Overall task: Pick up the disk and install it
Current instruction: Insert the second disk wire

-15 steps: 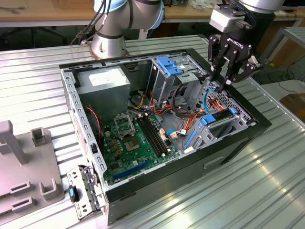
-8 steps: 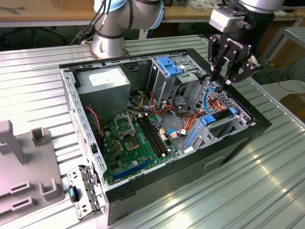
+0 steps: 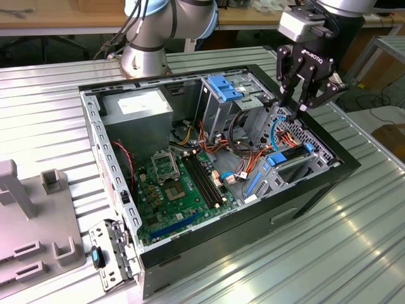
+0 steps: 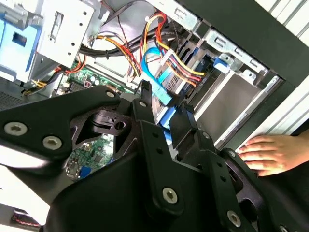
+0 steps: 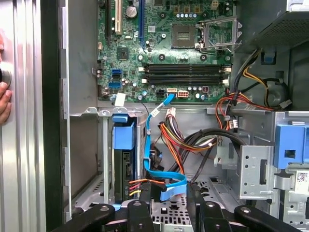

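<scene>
1. The gripper (image 3: pixel 297 104) hangs over the open computer case (image 3: pixel 304 196), fingers slightly apart and holding nothing.
2. Just below it, the disk (image 3: pixel 292 154) sits in its bay (image 5: pixel 89 145) beside the cables (image 5: pixel 169 135).
3. Farther in lies the motherboard (image 3: pixel 180 183).
4. A hand (image 4: pixel 268 153) rests on the table beside the case.

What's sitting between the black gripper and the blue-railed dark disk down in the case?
In the first wrist view, a flat blue ribbon cable and orange-yellow wires lie between the gripper and the disk seated in its bay.
</scene>
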`<state>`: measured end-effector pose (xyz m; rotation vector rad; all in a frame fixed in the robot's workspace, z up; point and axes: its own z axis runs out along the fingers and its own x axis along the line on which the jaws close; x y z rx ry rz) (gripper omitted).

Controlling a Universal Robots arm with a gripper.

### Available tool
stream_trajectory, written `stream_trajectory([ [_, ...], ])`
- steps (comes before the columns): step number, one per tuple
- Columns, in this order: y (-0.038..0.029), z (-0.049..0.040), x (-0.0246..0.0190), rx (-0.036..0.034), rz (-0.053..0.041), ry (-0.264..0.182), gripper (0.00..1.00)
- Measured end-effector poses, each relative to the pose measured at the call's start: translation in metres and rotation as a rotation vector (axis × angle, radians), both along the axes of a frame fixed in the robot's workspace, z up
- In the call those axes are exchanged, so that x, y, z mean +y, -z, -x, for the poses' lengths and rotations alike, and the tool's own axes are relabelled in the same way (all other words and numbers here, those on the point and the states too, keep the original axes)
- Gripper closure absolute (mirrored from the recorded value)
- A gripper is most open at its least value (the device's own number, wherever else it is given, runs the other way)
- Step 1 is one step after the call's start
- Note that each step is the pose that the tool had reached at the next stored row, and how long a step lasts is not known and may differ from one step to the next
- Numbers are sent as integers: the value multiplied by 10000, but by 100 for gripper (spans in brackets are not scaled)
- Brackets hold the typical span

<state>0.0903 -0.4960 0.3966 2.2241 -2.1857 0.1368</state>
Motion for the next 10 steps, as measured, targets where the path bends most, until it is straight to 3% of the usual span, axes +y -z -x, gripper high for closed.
stream_trajectory([
  [4, 31, -50, 2, 0, 3, 99, 58],
  [10, 62, -55, 17, 0, 0, 100, 58],
])
